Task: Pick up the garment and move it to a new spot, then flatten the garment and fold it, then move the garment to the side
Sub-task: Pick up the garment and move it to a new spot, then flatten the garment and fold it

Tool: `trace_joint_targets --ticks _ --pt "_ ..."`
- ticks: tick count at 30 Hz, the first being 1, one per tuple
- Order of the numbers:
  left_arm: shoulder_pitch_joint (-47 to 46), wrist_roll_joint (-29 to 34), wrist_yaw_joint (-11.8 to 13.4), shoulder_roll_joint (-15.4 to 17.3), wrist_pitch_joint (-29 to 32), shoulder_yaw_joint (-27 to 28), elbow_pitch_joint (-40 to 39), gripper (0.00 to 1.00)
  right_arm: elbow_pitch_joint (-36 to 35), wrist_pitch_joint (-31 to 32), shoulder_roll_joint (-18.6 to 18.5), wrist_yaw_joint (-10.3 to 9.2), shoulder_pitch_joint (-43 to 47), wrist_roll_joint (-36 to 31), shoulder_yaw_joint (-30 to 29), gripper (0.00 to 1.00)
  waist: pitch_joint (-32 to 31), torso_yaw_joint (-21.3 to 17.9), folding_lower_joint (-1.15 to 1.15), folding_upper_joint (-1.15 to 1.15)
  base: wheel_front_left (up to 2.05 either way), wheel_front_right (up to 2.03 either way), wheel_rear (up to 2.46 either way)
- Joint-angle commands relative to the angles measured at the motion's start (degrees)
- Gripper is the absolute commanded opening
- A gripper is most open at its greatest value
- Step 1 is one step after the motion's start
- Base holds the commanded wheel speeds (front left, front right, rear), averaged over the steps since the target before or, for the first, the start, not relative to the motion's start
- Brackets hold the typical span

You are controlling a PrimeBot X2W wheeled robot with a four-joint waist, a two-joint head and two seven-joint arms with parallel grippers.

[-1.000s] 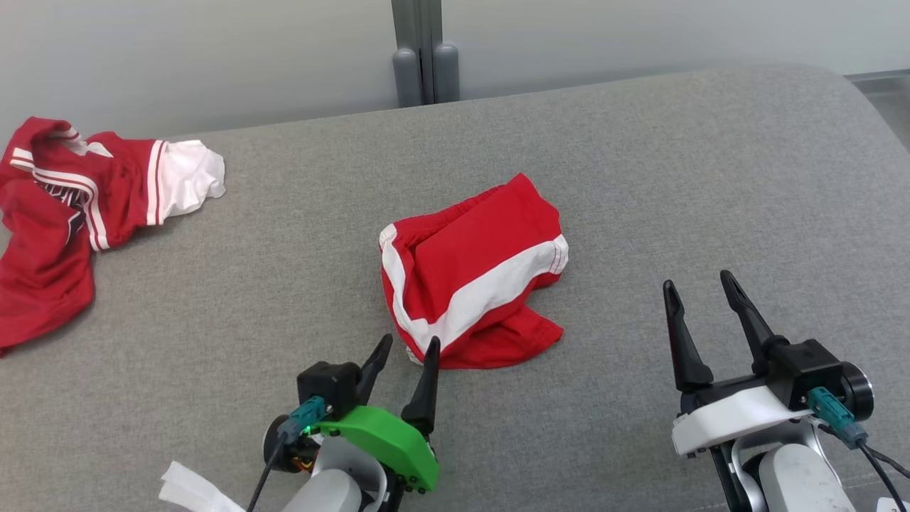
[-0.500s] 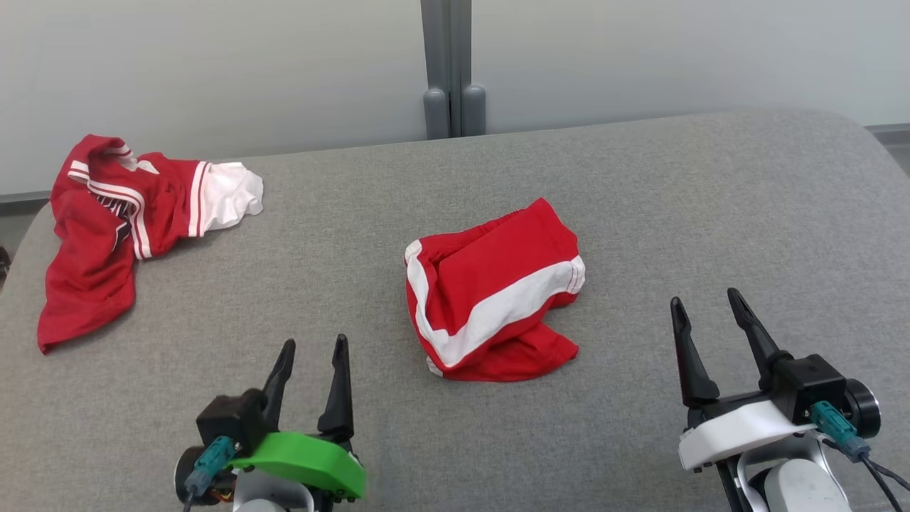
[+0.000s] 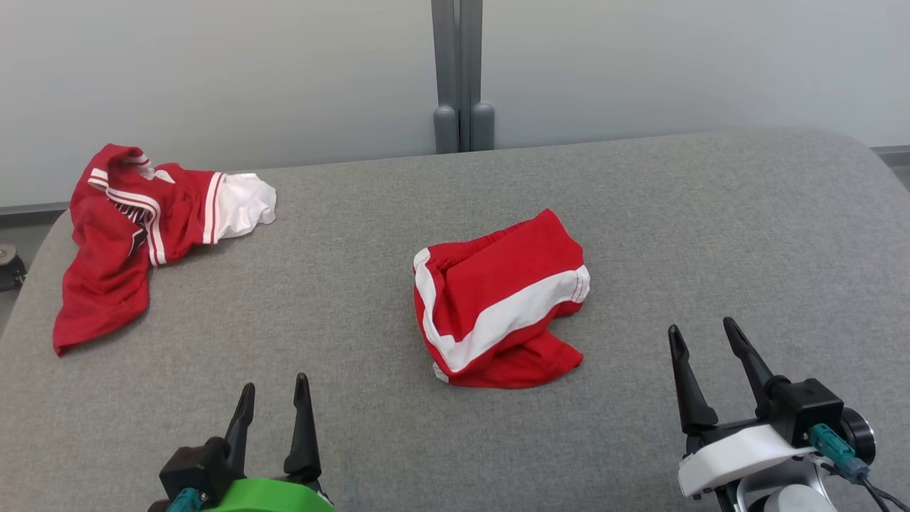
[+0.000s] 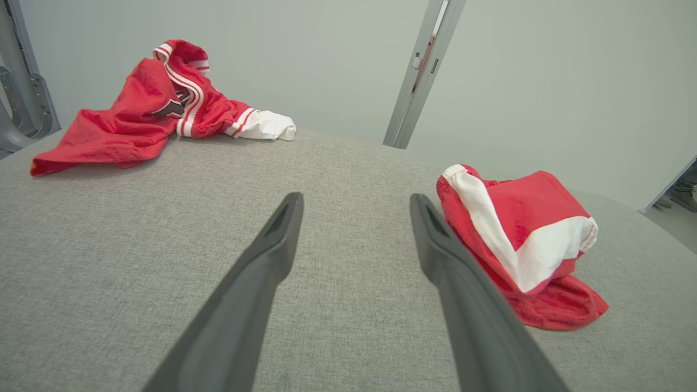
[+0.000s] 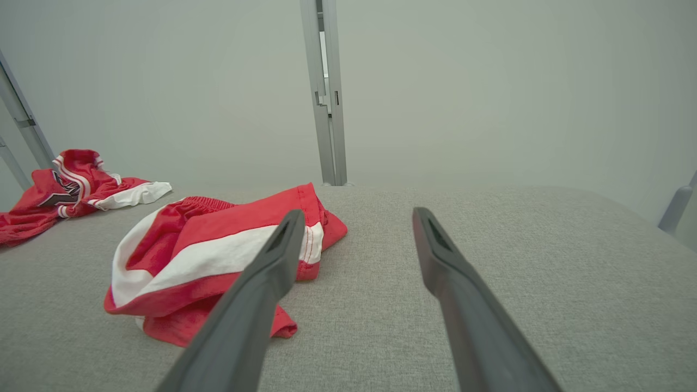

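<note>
**On the bench middle: garment bundled, both hands open and clear of it**

At centre of grey fabric bench (image 3: 711, 213), garment (image 3: 498, 299): red shorts with broad white stripe, folded into a lumpy bundle. Gathered waistband along far edge, loose red hem sticking out at near right. Resting flat on the bench, apart from both hands.

Near left: left hand (image 3: 274, 382), green-shelled, two dark fingers spread, gripping nothing, tips pointing far. Left of the garment and apart from it. In left wrist view, garment (image 4: 523, 234) just right of the right-side finger, bare bench between the fingers.

Near right: right hand (image 3: 700, 326), white-shelled, fingers likewise spread and empty, right of the garment, well apart. In right wrist view, garment (image 5: 218, 245) partly behind the left-side finger.

Far left corner: red jersey (image 3: 121, 242) with white sleeve and stripes, crumpled, well apart from the garment.

Beyond far edge: pale wall, grey upright post (image 3: 458, 71).
</note>
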Motion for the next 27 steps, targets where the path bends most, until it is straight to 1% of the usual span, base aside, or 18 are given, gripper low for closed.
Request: trace_joint_targets --ticks 1,14,22,27 --pt "1.1 0.6 -0.5 -0.2 0.0 0.7 0.0 1.0 0.3 -0.2 -0.1 -0.08 1.0 0.4 0.0 1.0 -0.2 0.0 0.0 0.0 0.0 0.0 0.0" --pt "1.6 3.2 -2.6 -1.7 0.0 3.2 1.0 1.0 0.4 -0.2 -0.1 -0.08 0.8 0.5 0.1 1.0 -0.1 -0.1 0.0 0.0 0.0 0.0 0.0" --pt "0.9 3.4 -3.1 -2.0 0.0 3.6 1.7 1.0 0.5 -0.2 -0.1 -0.08 0.4 0.3 0.2 1.0 0.2 -0.2 0.0 0.0 0.0 0.0 0.0" --pt "-1.7 3.0 -3.9 -2.1 -0.1 2.3 3.0 1.0 0.5 -0.2 -0.1 -0.08 0.0 0.1 0.2 1.0 0.8 -0.4 0.0 0.0 0.0 0.0 0.0"
